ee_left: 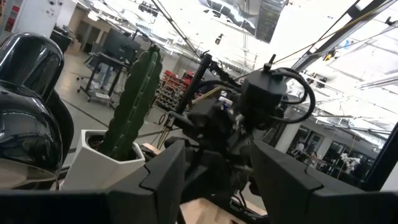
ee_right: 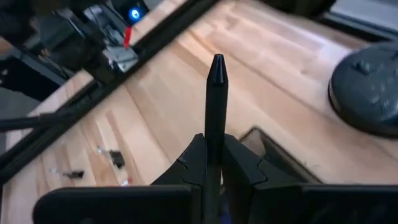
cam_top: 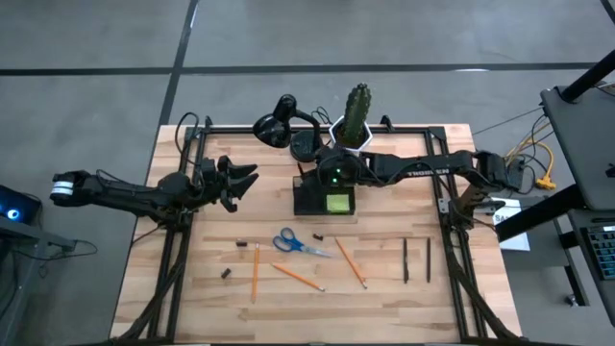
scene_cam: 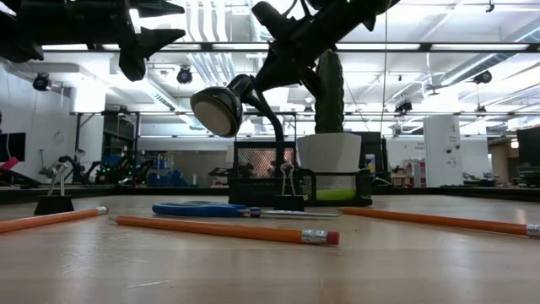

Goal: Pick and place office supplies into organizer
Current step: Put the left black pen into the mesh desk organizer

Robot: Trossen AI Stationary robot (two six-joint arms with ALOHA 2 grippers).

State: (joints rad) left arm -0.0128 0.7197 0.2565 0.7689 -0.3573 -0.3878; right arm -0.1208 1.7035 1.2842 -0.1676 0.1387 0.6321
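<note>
**Pen in the right jaws, over the organizer**

Pen is what I'm carrying: the right gripper is pinched shut on its barrel, and in the right wrist view its long axis runs straight out ahead between the fingers, tip forward. From above, the right gripper sits over the back part of the organizer, so as I judge it the drop is below the jaws and close; what I can't settle from these views is which compartment the pen is lined up with, or how steeply it tilts. The right arm is plainly the one on the job.

Going near to far on the table from my front edge: three pencils lie flat, each pointing its own way, with two more pens lying parallel off to the right, well apart from the organizer. Scissors lie just in front of the organizer, and small dark clips sit scattered to the left.

Organizer contents: I see a lime-green sticky pad in its front right compartment; the rest I can't read under the arm.

Left gripper hangs to the left, jaws partly open and holding nothing, well clear of everything.
</note>
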